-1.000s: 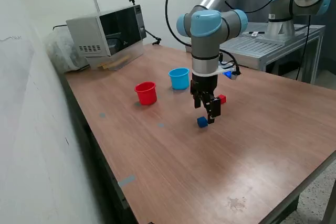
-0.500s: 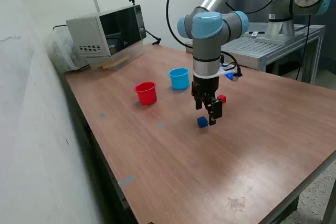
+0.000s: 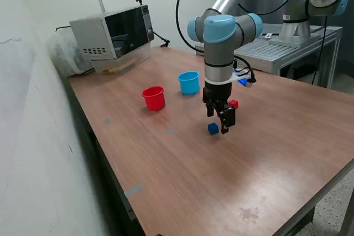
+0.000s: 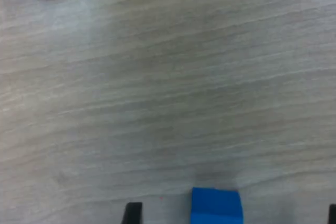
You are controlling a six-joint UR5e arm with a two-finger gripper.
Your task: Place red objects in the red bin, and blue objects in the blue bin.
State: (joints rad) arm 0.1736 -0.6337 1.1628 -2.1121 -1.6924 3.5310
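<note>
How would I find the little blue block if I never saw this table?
Look at the long wooden table and find the robot arm's black gripper hanging over its middle. Just beside the fingertips, on the exterior view's left, sits the little blue block. It is dark blue, while the block behind the gripper is red.

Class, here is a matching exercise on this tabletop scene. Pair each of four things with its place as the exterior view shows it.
Things:
1. red cup
2. light blue cup
3. blue cube
4. microwave

Places:
A. on the table right by the gripper fingertips
B. at the far end of the table, by the wall
C. beside the red cup, on the exterior view's right
D. beside the light blue cup, on the exterior view's left

Pairs: 1-D, 2-C, 3-A, 4-B
</note>
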